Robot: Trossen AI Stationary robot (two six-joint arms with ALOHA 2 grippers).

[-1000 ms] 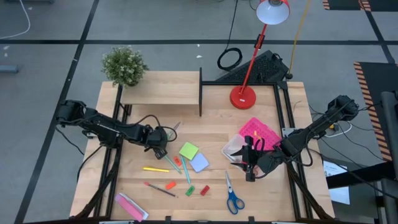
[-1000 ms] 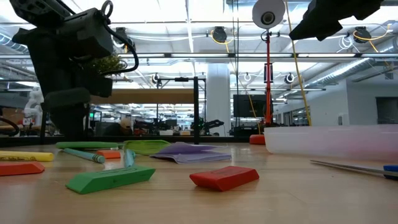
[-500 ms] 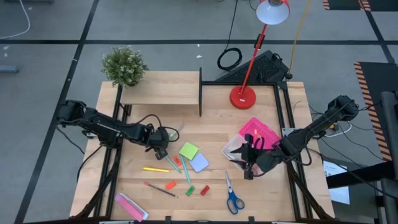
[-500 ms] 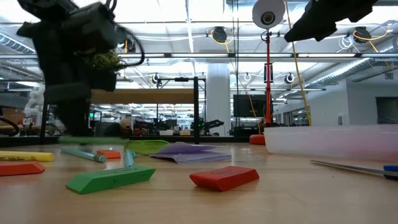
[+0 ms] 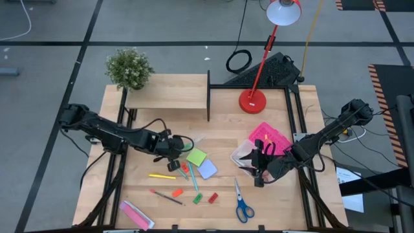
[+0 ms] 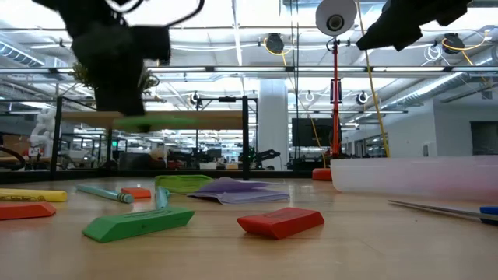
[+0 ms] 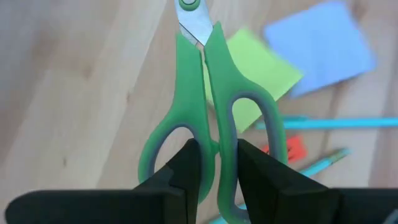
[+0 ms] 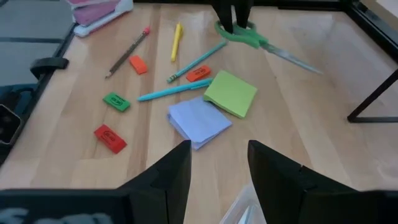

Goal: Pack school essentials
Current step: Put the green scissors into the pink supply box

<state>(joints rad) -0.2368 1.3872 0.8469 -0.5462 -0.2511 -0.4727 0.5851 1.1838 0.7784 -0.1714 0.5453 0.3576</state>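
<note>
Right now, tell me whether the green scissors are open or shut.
Shut. In the left wrist view the green scissors hang in the left gripper with both handles pressed together and the blades meeting in one line.

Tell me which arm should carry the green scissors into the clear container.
Left. The left gripper is shut on the green scissors, lifted above the table. The right gripper is open and empty, over the clear container.
</note>
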